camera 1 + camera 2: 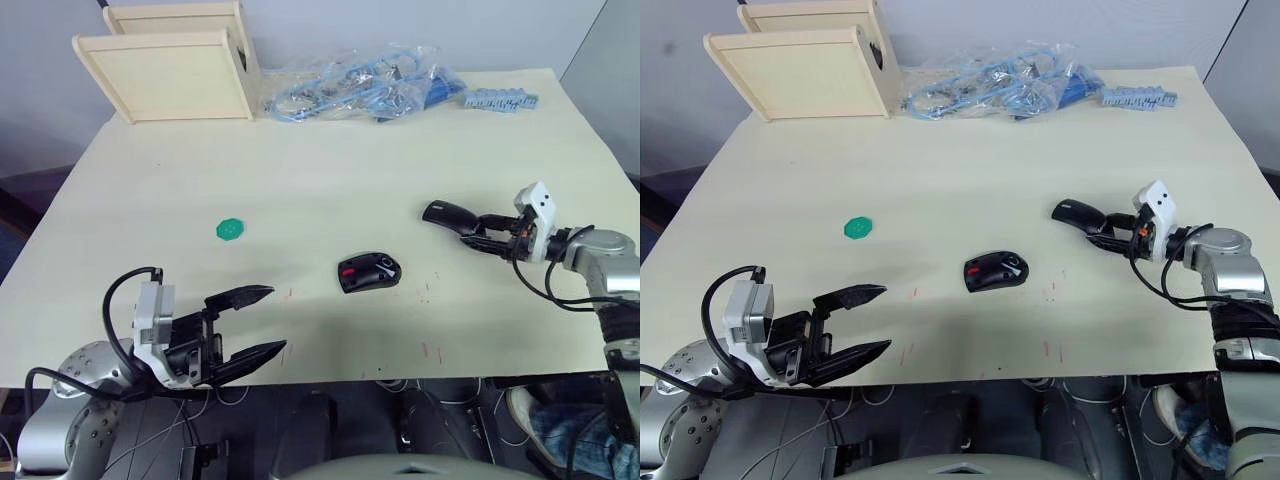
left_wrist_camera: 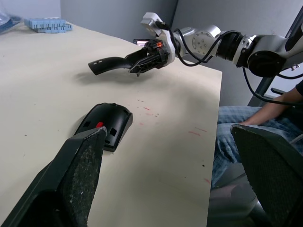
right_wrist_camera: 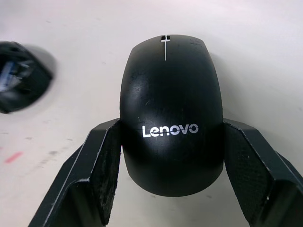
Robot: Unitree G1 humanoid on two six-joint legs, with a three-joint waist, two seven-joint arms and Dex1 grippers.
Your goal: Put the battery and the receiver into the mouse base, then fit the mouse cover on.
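Two right gripper (image 3: 165, 184) fingers pinch the mouse cover (image 3: 170, 123) beyond the mouse base (image 1: 368, 271); left gripper (image 1: 262, 322) fingers spread.

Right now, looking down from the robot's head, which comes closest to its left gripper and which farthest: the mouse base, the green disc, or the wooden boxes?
1. Mouse base, mid-table toward the robot's right.
2. Green disc, up-table from the left gripper.
3. Wooden boxes, at the far left corner.
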